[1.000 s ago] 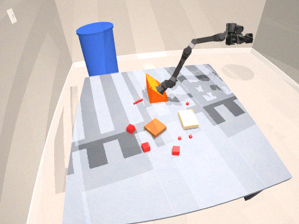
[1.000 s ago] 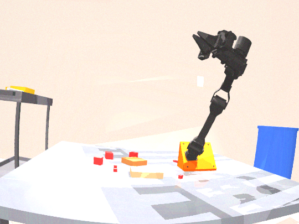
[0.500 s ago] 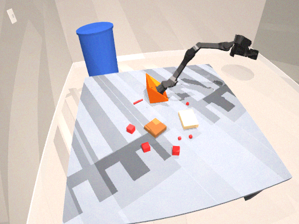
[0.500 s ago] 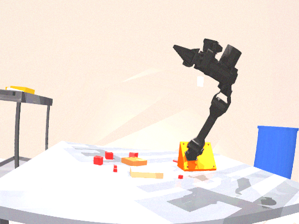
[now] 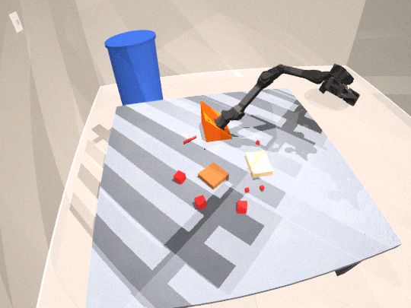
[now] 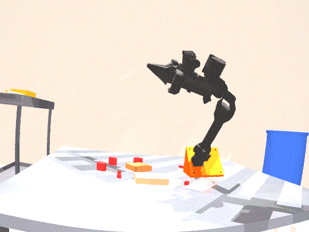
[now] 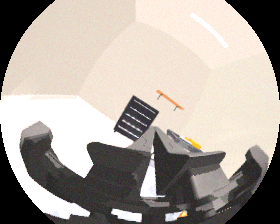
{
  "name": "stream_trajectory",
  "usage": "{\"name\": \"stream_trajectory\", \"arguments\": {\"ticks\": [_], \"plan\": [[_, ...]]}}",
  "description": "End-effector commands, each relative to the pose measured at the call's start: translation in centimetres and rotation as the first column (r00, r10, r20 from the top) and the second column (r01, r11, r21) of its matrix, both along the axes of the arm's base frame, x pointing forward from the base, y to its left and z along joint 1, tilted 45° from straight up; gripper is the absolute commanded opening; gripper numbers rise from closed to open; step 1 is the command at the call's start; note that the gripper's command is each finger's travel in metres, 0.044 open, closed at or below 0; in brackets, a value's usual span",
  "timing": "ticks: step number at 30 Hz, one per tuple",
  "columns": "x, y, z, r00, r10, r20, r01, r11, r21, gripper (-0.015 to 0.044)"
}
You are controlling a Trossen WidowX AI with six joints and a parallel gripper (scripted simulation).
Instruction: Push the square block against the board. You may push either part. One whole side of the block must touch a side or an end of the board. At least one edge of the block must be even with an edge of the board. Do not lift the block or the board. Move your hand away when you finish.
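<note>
Lying flat near the middle of the grey-and-white patterned table top (image 5: 312, 223), the orange square block (image 5: 213, 175) sat at about nine o'clock from the pale cream rectangular board (image 5: 259, 163) in the top view, near it but apart, with a strip of table surface between them. Neither piece was square to the other; their facing sides ran at an angle.

Small red cubes ringed the pair: one (image 5: 180, 176) at nine o'clock of the block, one (image 5: 200, 202) at about seven o'clock, and one (image 5: 241, 207) at five o'clock, with two tiny red bits (image 5: 262, 187) just below the board. A thin red stick (image 5: 189, 140) lay at eleven o'clock of the block, near the orange wedge-shaped arm base (image 5: 208, 131).

Past the table's far corner stood a tall blue cylindrical bin (image 5: 134, 68). Plain beige walls closed the room, and in the exterior view a grey metal side table (image 6: 27, 101) stood at the left edge with something yellow on top.

The black arm (image 5: 251, 93) rose from the wedge base and reached toward two o'clock, carrying the black claw gripper (image 5: 352, 96) high above the table, well apart from block and board. Its fingers were pressed together into a point, pinching nothing and touching nothing.
</note>
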State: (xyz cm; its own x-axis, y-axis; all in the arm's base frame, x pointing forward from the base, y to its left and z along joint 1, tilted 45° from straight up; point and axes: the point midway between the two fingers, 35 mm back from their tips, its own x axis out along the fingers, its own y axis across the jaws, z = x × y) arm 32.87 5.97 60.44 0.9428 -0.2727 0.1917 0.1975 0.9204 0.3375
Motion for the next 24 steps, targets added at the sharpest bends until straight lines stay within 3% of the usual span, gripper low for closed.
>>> {"name": "stream_trajectory", "arguments": {"ticks": [1,24], "plan": [[2.3,0.0,-2.0,0.998,-0.006,-0.061,0.004,0.999,-0.037,0.0000],[14.9,-5.3,-20.3,0.828,-0.072,-0.556,-0.045,0.980,-0.194,0.0000]]}}
